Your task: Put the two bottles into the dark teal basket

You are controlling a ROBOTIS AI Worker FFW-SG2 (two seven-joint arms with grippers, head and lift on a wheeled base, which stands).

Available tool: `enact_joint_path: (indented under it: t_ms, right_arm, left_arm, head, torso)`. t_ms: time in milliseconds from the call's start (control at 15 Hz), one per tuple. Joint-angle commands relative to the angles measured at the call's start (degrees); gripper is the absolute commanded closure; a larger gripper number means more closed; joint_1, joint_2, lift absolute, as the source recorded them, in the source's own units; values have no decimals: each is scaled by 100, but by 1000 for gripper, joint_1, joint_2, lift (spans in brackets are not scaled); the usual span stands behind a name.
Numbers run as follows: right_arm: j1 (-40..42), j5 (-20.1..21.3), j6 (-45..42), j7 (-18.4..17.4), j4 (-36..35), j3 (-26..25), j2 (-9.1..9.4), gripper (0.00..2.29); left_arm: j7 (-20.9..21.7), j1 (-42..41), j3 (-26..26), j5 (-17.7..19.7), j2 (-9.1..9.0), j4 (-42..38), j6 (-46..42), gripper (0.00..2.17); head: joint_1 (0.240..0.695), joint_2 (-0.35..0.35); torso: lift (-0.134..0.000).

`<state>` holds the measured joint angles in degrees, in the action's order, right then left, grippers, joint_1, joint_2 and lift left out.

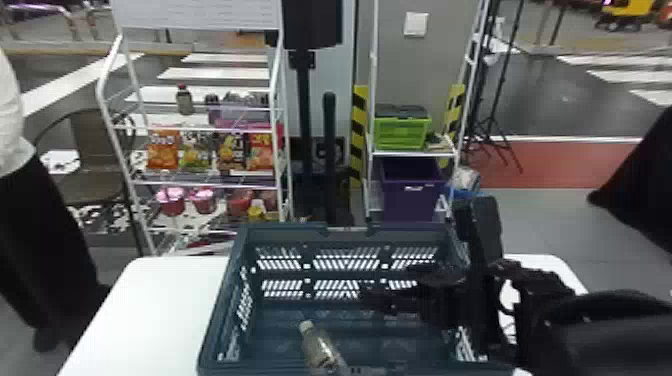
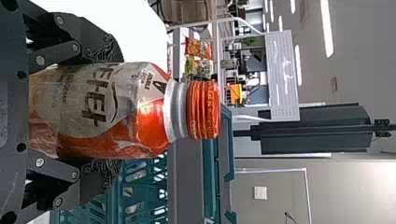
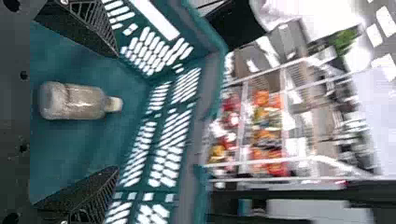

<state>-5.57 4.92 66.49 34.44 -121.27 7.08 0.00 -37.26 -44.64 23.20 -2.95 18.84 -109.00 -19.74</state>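
The basket [image 1: 280, 231] is set on the counter [image 1: 150, 310], a bottle [image 1: 319, 349] laid inside at seven o'clock. Behind are placed a rack [image 1: 124, 170] at eleven, shelves [image 1: 410, 154] at one.

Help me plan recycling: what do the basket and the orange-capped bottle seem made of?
Basket: matte, probably moulded plastic, from its dull, slotted walls. Orange-capped bottle: likely plastic in a glossy printed wrap, given its highlights; cap ribbed, seemingly plastic.

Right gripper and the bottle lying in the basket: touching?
Apart. The right wrist view shows the right gripper open, with bare floor of the basket between each jaw and the bottle.
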Motion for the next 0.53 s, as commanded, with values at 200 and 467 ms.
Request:
enact_joint_path:
  t_ms: [200, 467]
  right_arm:
    - [1409, -694, -2030, 106, -1127, -699, 5, 33]
    - [2763, -1670, -3594, 106, -1242, -1807, 5, 53]
  left_arm:
    - [17, 26, 26, -30, 15, -104, 72, 2148]
    - [-9, 34, 53, -66, 15, -174, 124, 2148]
  head:
    - [499, 0]
    - [499, 0]
  torso:
    - [0]
    - [0]
